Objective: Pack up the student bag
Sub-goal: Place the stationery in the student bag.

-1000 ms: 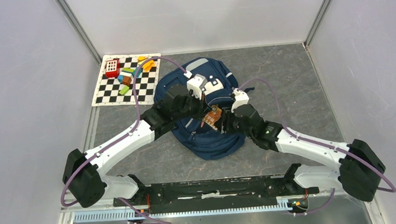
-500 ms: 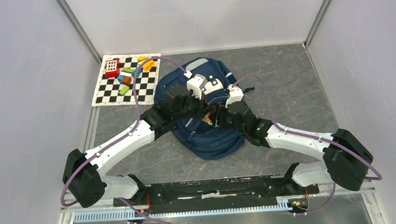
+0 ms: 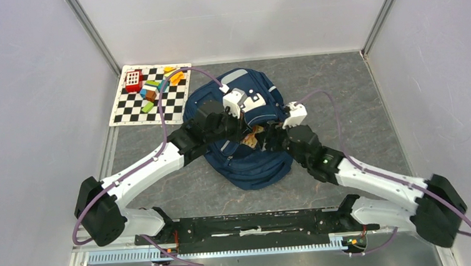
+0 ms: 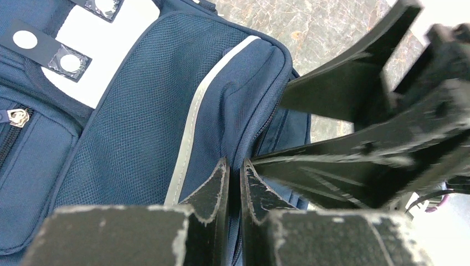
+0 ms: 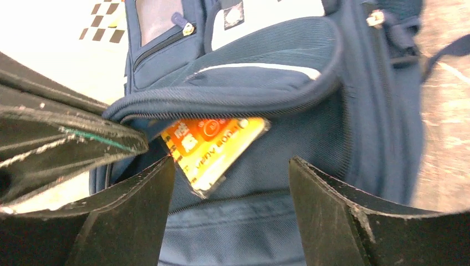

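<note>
The left gripper [image 4: 234,176] pinched the backpack [image 4: 138,127] at its pocket edge; the right gripper [image 5: 230,166] stood apart facing an orange packet [image 5: 213,145] tucked inside.

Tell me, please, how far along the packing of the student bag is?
Done: an orange packet lies partly inside an open pocket of the student bag. In hand: the left gripper pinches the pocket's edge; the right gripper is open, facing the packet. Left: the packet's end sticks out, and coloured blocks lie on the checkered mat.
</note>
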`<action>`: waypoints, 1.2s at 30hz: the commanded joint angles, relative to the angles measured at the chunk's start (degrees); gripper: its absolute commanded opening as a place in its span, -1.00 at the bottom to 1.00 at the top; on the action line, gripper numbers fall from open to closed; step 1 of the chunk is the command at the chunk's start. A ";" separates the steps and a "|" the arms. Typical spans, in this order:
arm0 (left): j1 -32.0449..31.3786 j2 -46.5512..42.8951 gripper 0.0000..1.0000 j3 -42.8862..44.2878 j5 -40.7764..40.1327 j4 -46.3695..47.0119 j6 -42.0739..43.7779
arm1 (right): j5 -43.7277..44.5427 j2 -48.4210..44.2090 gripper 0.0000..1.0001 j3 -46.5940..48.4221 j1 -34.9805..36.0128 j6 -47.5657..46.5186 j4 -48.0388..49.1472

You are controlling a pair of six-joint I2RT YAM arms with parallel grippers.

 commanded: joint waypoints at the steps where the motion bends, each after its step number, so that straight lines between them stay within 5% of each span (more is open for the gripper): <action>1: 0.10 0.37 -0.88 2.52 3.04 4.88 0.63 | 5.62 -9.58 0.65 -4.06 0.05 -1.01 -6.82; 4: 0.10 1.61 -0.66 3.30 4.71 4.25 -0.21 | 6.77 -15.86 0.69 -6.65 -0.04 -0.55 -11.55; 6: 0.03 1.67 -0.27 3.51 6.07 4.11 -0.33 | 7.30 -19.66 0.73 -7.81 0.05 -0.64 -13.42; 9: 0.09 0.33 0.58 5.12 7.44 2.11 0.29 | 7.62 -24.28 0.81 -7.58 0.00 -2.75 -16.18; 12: 1.05 -4.11 0.98 4.62 7.45 0.14 -1.70 | 7.76 -26.49 0.86 -5.18 0.07 -7.68 -18.53; 18: 8.94 -11.86 0.99 -1.15 6.33 -8.10 -12.43 | 2.89 -24.11 0.82 0.91 0.00 -15.71 -19.90; 24: 15.39 -19.02 0.99 -13.07 4.56 -7.28 -21.24 | -1.76 -21.58 0.69 -1.09 4.17 -3.94 -12.45; 32: 20.23 -22.98 0.99 -24.43 10.32 3.97 -32.99 | 13.49 -15.45 0.47 -5.40 24.01 4.36 -1.48; 36: 21.17 -22.44 0.79 -26.08 11.33 5.20 -33.91 | 20.17 -8.76 0.25 -7.07 31.05 8.58 5.90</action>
